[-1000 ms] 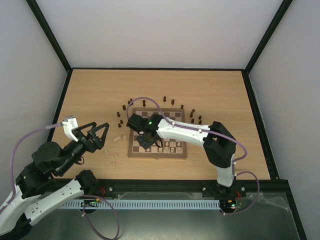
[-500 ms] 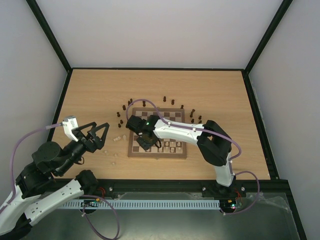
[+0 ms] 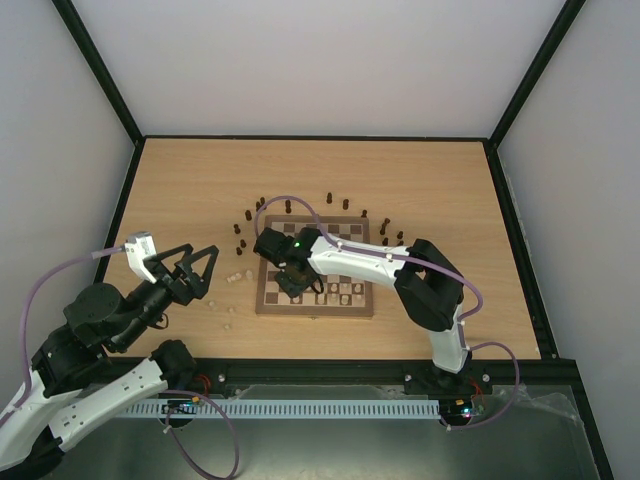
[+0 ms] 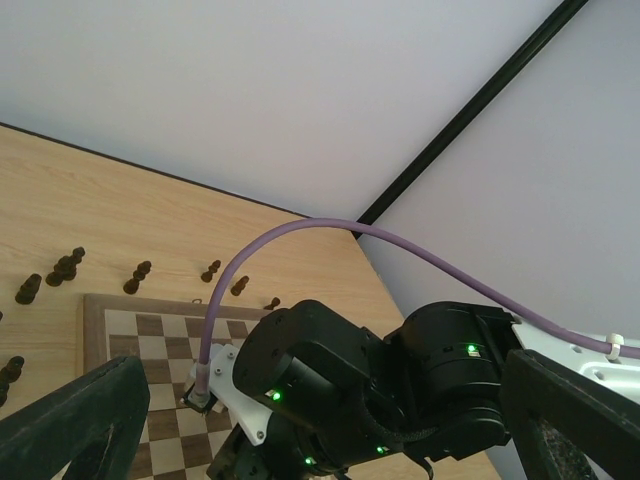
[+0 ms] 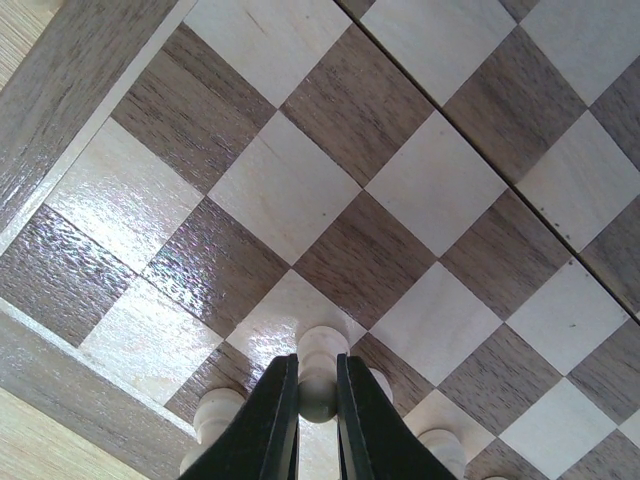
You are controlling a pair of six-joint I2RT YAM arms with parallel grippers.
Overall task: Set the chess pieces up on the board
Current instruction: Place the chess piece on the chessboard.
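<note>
Pale pawn (image 5: 322,372), pinched by its head in the closed right gripper (image 5: 318,365), sits low over the board (image 5: 330,120) near its near-left corner. Releasing could topple the crowded pale neighbours (image 5: 216,410). Left gripper (image 3: 200,262) gapes open, off the board's left edge.

Left arm (image 3: 100,370): is showing white shells between black joint housings, lower left of the top view.
Right arm (image 3: 350,262): is showing a white link between black wrist and elbow blocks, centre right.
Cables (image 4: 300,232): lilac hose is running along each arm.
Lamps (image 4: 273,396): are glowing green on the black wrist housing.
Left gripper (image 3: 200,262): is showing black, open triangular frames.
Right gripper fingers (image 5: 268,420): are showing glossy black, tapering blades.
</note>
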